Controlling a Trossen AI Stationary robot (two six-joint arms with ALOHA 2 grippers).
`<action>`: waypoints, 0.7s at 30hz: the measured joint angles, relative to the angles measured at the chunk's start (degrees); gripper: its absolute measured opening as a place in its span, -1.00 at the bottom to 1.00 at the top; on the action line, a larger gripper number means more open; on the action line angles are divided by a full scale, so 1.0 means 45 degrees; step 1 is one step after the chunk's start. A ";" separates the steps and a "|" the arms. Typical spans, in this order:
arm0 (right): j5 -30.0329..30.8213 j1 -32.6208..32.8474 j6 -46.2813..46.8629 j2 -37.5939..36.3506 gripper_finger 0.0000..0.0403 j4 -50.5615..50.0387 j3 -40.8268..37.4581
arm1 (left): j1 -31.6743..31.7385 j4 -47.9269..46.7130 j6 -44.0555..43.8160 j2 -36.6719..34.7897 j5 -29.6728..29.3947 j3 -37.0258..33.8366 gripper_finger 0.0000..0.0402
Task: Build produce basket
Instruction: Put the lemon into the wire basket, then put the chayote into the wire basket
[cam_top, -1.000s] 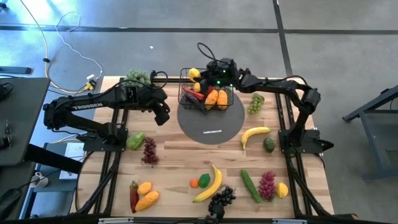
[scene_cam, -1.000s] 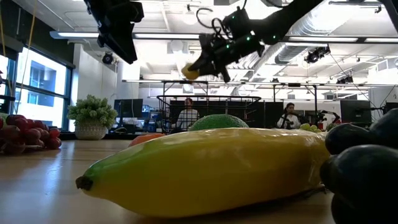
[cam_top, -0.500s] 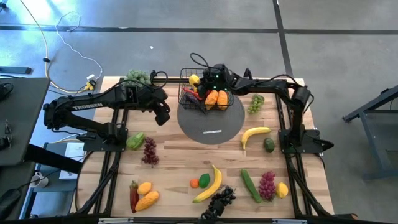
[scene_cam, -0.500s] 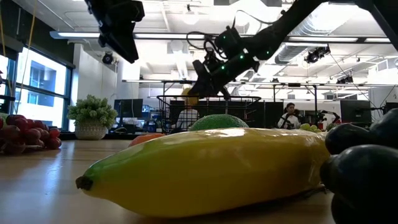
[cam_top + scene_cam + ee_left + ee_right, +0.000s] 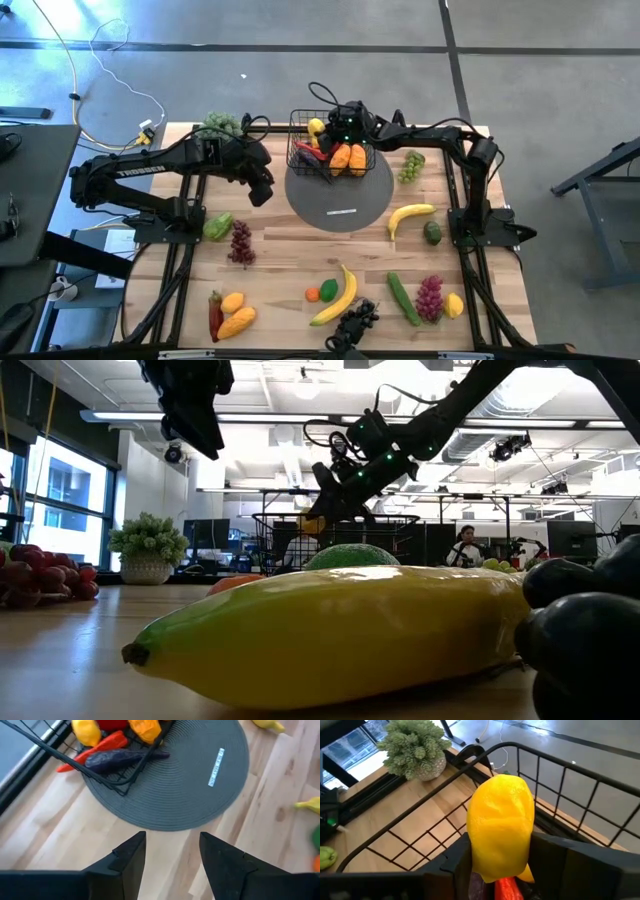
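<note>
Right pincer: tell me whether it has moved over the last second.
Yes. The right pincer, with the lemon between its fingers, dropped from above the basket to its rim, as the low view shows.

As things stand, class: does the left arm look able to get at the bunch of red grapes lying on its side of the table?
Probably yes. The left gripper hangs open and empty near the mat's edge; the red grapes lie on bare wood nearby, nothing between.
</note>
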 joint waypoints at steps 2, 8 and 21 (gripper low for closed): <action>0.0057 0.0010 0.0023 0.0000 -0.18 0.0046 -0.0003 | 0.0000 -0.0003 -0.0102 0.0005 0.0050 0.0000 -0.07; 0.0092 -0.0002 0.0083 0.0000 0.16 0.0045 0.0002 | -0.0004 -0.0018 -0.0195 0.0010 0.0642 0.0000 0.16; 0.0094 -0.0107 0.0232 -0.0969 0.41 -0.1139 -0.0003 | -0.0010 -0.1548 -0.1357 0.0010 0.0936 0.0000 0.57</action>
